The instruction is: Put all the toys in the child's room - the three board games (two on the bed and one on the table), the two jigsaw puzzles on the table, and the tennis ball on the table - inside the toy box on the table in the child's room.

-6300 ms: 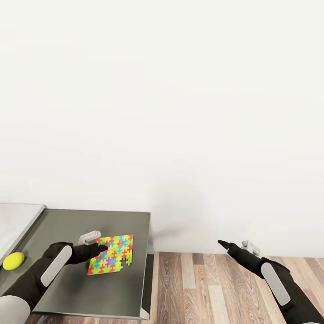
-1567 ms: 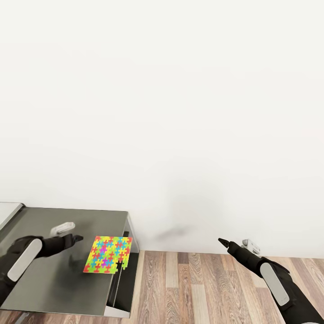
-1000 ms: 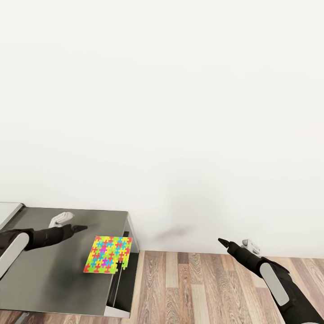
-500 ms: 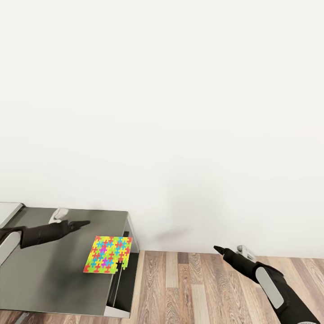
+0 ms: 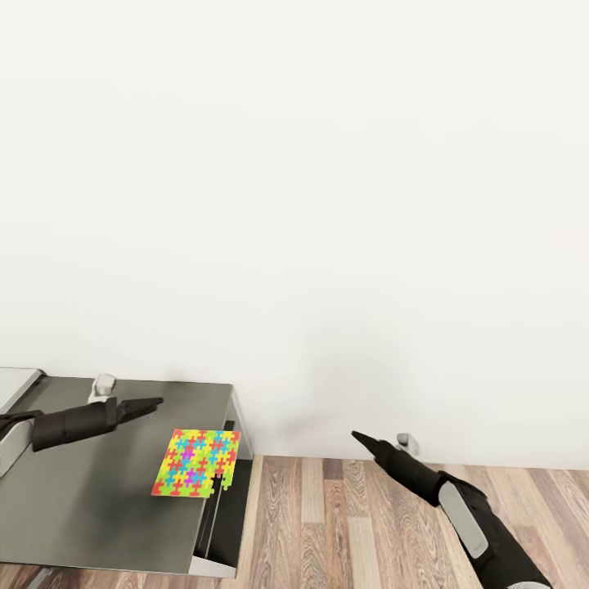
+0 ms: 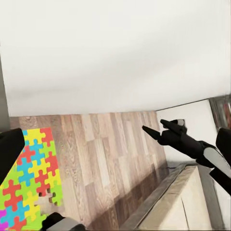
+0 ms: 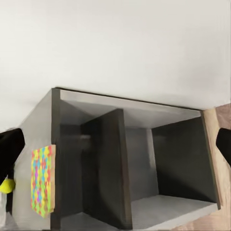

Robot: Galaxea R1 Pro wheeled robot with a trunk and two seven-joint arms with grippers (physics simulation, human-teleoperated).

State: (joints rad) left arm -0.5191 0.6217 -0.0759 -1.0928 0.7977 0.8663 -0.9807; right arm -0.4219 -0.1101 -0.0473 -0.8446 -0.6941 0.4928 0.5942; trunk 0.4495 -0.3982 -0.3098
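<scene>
Your thin square jigsaw puzzle of red, yellow, blue and green pieces [image 5: 197, 463] lies flat on the dark grey lower section of the table [image 5: 98, 507], at its right end with one whole side jutting just past the edge above the wood-plank floor [image 5: 368, 523]. Your left gripper [image 5: 141, 406] hovers over the dark top just beside the puzzle without touching it, its jaws wide and holding nothing. Your right gripper [image 5: 365, 442] hangs above the floor well apart from the table, its black fingers [image 7: 9, 144] spread wide and empty, and a small yellow-green ball [image 7: 6, 185] peeks out near the puzzle.
</scene>
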